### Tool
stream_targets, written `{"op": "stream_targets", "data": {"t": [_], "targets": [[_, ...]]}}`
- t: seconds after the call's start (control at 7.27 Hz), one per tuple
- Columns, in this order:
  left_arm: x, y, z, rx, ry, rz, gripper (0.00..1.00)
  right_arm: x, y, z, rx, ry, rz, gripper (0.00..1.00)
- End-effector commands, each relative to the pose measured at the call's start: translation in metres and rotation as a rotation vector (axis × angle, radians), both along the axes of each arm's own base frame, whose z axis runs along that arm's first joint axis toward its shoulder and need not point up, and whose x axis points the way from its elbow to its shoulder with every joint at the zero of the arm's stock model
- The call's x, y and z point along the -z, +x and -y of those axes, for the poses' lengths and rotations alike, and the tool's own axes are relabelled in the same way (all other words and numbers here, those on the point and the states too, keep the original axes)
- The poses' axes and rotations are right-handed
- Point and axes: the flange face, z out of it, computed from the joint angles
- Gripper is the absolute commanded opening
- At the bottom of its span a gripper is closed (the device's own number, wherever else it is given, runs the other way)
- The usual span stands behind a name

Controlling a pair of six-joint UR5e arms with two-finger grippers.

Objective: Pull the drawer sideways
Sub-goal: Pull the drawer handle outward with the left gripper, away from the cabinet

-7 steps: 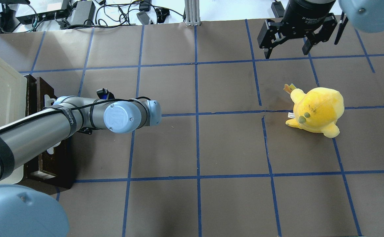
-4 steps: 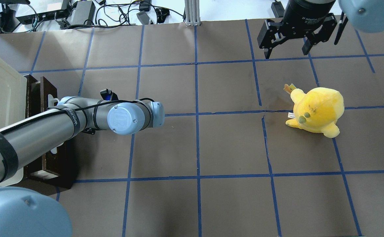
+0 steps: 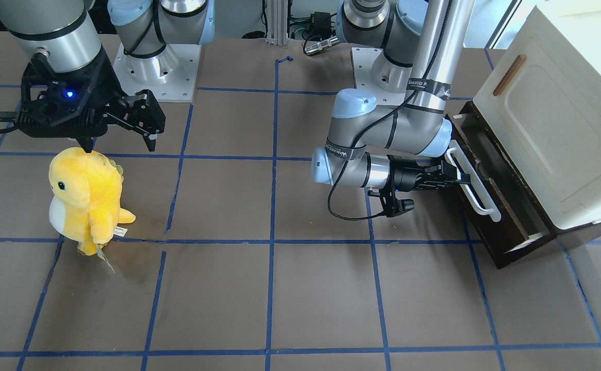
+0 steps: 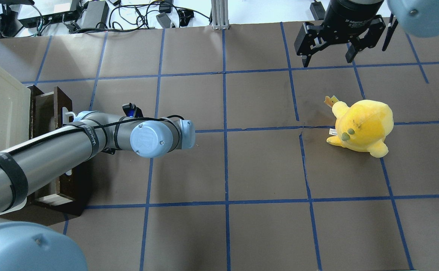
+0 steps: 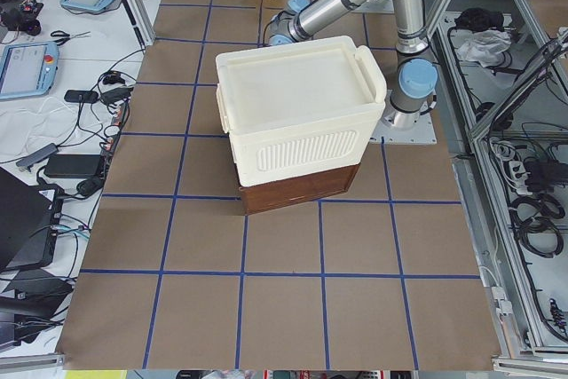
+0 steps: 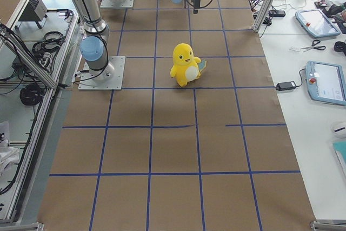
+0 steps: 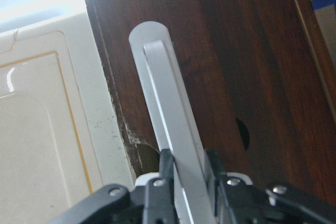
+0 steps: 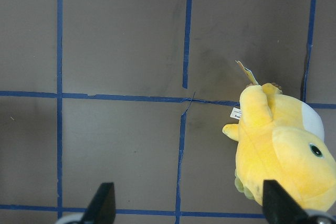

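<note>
Sliding out from under the cream cabinet (image 3: 548,134), the drawer (image 3: 486,232) shows more of its inside than a second ago, and the left arm's elbow has shifted right with it. The left gripper (image 3: 459,178) is clenched on the white bar handle (image 7: 168,119), the drawer's dark front just beyond its tips at the table's (image 4: 223,169) left end. Far right, the right gripper (image 4: 327,61) hangs released; a yellow plush toy (image 4: 362,126) stands near it, well apart from the drawer.
</note>
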Motion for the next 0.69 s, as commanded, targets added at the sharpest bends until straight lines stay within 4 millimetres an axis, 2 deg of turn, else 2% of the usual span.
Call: {"op": "stream_targets", "data": {"t": [0.0,0.55], "targets": [[0.0003,-0.0156,-0.0057,0.032,0.004,0.0,0.2,0.0,0.0,0.0,0.0,0.0,0.0,1.0],[0.0007,-0.0247,-0.0097,0.046,0.005,-0.004,0.2,0.0,0.0,0.0,0.0,0.0,0.0,1.0]]}}
